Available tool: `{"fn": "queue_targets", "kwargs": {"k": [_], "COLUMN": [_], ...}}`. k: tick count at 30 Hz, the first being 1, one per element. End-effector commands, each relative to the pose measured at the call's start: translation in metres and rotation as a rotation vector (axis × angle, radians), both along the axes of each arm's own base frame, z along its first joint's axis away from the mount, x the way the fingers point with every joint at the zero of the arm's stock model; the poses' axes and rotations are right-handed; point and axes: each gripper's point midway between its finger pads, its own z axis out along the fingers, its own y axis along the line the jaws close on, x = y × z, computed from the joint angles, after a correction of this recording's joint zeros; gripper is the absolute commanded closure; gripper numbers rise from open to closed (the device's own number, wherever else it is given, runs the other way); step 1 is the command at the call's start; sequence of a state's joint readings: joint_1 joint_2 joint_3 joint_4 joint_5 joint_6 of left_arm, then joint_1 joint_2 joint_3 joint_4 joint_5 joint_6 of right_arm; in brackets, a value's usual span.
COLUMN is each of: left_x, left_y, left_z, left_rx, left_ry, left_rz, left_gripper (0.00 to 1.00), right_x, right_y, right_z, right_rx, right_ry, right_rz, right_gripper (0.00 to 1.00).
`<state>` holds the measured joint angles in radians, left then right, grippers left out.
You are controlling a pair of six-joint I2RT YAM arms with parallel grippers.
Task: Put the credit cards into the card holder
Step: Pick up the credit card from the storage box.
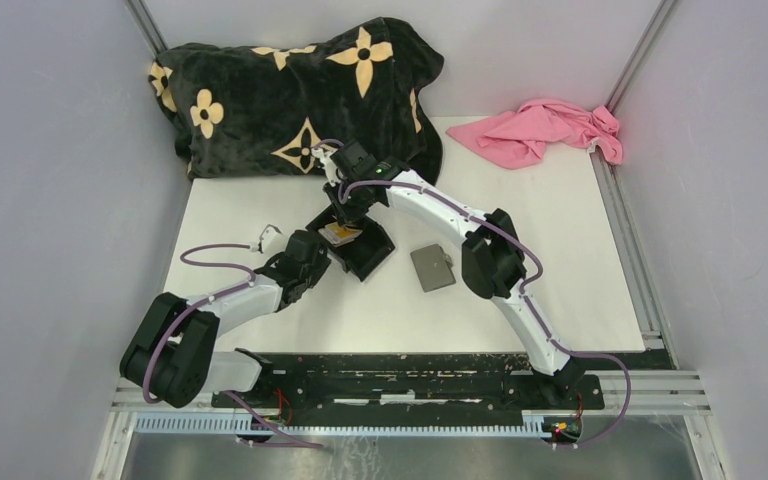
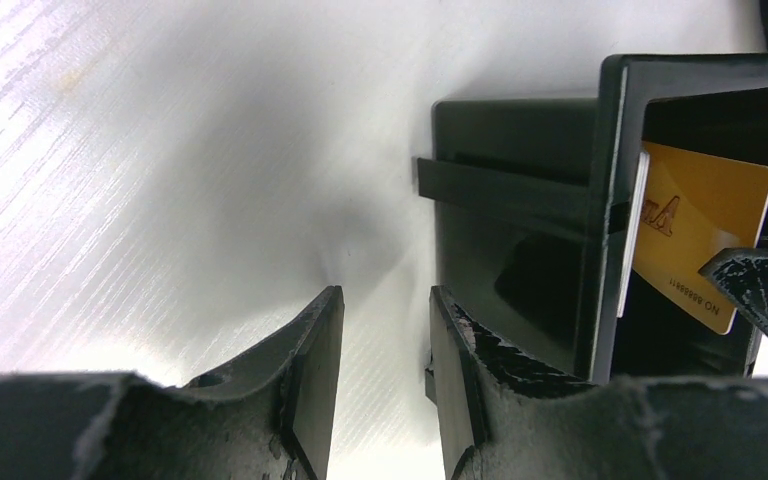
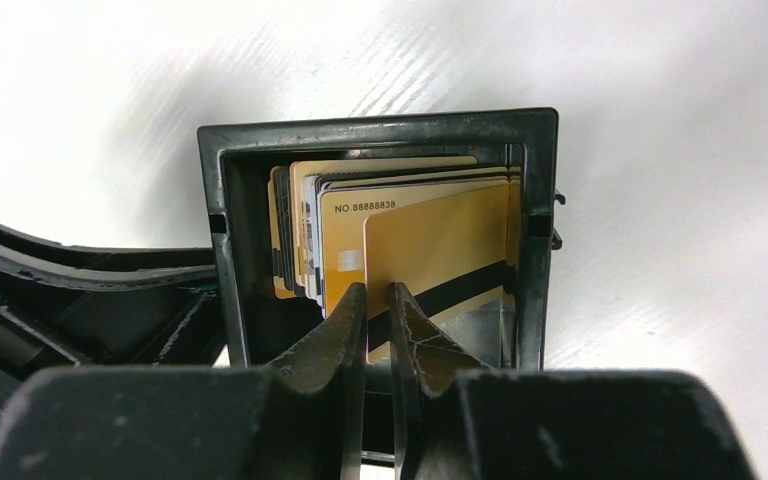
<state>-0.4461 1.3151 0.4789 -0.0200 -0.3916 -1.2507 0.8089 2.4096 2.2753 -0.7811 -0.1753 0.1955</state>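
Where the arms are bolted, at the bottom of the top view: a black base rail lies along the counter's near edge. The left arm rises from the lower left and the right arm from the lower right.
Counter: white, filling the middle of the top view.
Left claw: fingers apart with only bare counter between them, gripping nothing. It sits low, just left of the black box, with its right finger close to the box's outer wall. I cannot tell if they touch.
Card holder: grey, flat and closed, lying on the counter near frame centre. It is just right of the black box and apart from both claws.
Black box: open-topped, at the centre of the top view, between the left claw and the card holder.
Credit cards: standing on edge in a stack inside the box. Most are gold, with darker and pale edges at the stack's left.
Front gold card: nearest the right wrist camera, with a dark stripe across its lower part. Its left edge runs down into the claw's slit.
Right claw: reaching into the box, fingers drawn close with a narrow slit between them. I cannot tell whether they pinch the card.
Blanket: black with tan flower shapes, heaped at the upper left.
Pink cloth: crumpled at the upper right of the counter.
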Motion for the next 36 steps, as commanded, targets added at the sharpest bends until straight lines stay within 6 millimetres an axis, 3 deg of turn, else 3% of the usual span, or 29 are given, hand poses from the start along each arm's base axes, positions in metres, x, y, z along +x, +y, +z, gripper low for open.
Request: {"fn": "queue_targets", "kwargs": {"k": [1,9,23,29,36], "left_x": [0.005,0.004,0.005,0.004,0.009], "left_y": [0.008,0.013,0.018,0.026,0.022], "left_z": [0.01,0.014,0.02,0.031,0.062], "left_rx": [0.043,0.079,0.114,0.15,0.168], "left_ry": [-0.037,-0.038,-0.039,-0.049,-0.108], "left_rz": [0.01,0.009,0.006,0.029,-0.034], "left_gripper": [0.55,0.52,0.43,0.34,0.14], "right_x": [0.017,0.029,0.037,0.044,0.034], "right_y": [-0.018,-0.036,-0.051,-0.054,-0.062], "right_z": [0.025,0.012,0.005,0.039,0.075], "right_rx": [-0.054,-0.159,-0.258,-0.226,-0.186], "right_ry": [-0.109,-0.159,-0.214,-0.29,-0.313], "right_rz": [-0.051,-0.111,-0.155,-0.169,-0.172], "right_gripper": [0.85,0.99,0.99,0.99,0.99]}}
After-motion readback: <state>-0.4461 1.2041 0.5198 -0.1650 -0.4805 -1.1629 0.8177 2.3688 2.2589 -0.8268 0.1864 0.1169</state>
